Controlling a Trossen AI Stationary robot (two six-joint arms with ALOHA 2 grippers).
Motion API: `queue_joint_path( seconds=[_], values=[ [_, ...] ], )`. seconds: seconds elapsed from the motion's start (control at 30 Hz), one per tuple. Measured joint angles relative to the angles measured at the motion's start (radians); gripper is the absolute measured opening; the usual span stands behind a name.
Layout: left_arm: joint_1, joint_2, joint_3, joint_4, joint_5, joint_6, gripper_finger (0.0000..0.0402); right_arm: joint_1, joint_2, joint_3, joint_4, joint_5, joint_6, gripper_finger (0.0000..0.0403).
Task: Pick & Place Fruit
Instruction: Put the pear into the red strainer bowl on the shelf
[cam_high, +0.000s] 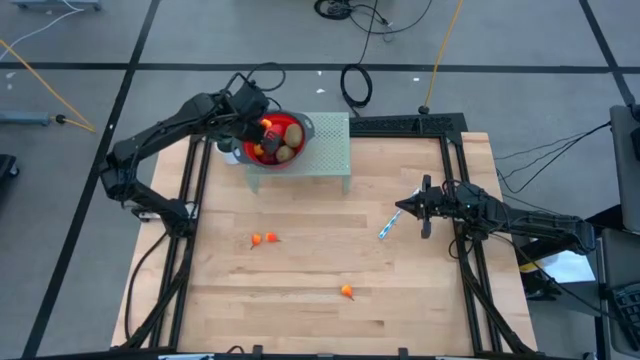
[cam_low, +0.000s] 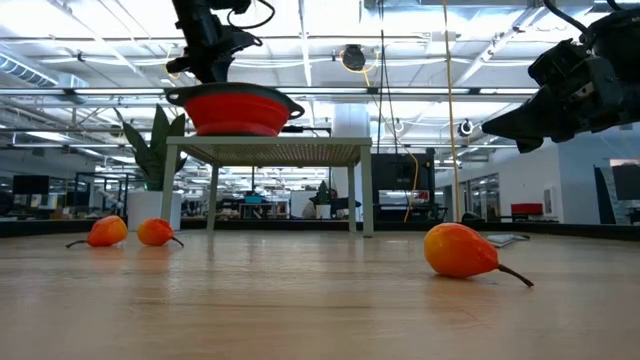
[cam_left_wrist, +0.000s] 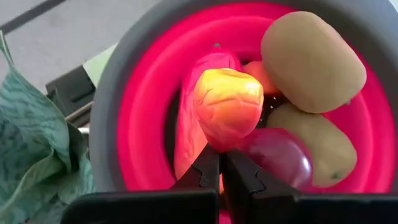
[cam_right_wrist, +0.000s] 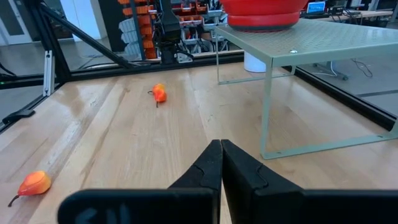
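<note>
Low in the frame one orange pear (cam_high: 346, 292) lies alone, with two more orange pears (cam_high: 264, 239) left of centre. Our right gripper (cam_high: 401, 208) waits at the right, fingers closed on nothing. At the upper left our left gripper (cam_left_wrist: 221, 163) hangs over the red bowl (cam_left_wrist: 140, 118), fingers closed on an orange pear. We should open them wide, then come down straight over one pear.

Bowl (cam_high: 296, 142) on the green stand (cam_high: 330, 158) is crowded with fruit, the left tool (cam_high: 262, 132) closed right over it, so little room to enter. Open tabletop (cam_high: 320, 290) is wide and passable; only three small orange fruits (cam_high: 264, 239) (cam_high: 346, 292) and the blue-and-white stick (cam_high: 387, 227) beside the closed right tool (cam_high: 402, 208) interrupt it.
</note>
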Motion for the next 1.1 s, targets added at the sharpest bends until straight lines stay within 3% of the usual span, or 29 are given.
queue_joint_path(
  seconds=[0.5, 1.1],
  values=[
    [-0.001, 0.000, 0.000, -0.002, 0.035, -0.007, 0.0008, 0.000, 0.000, 0.000, 0.000, 0.000, 0.000, 0.0000],
    [-0.001, -0.013, 0.000, -0.001, 0.053, -0.013, 0.0082, 0.000, 0.000, 0.000, 0.000, 0.000, 0.000, 0.0000]
  ],
)
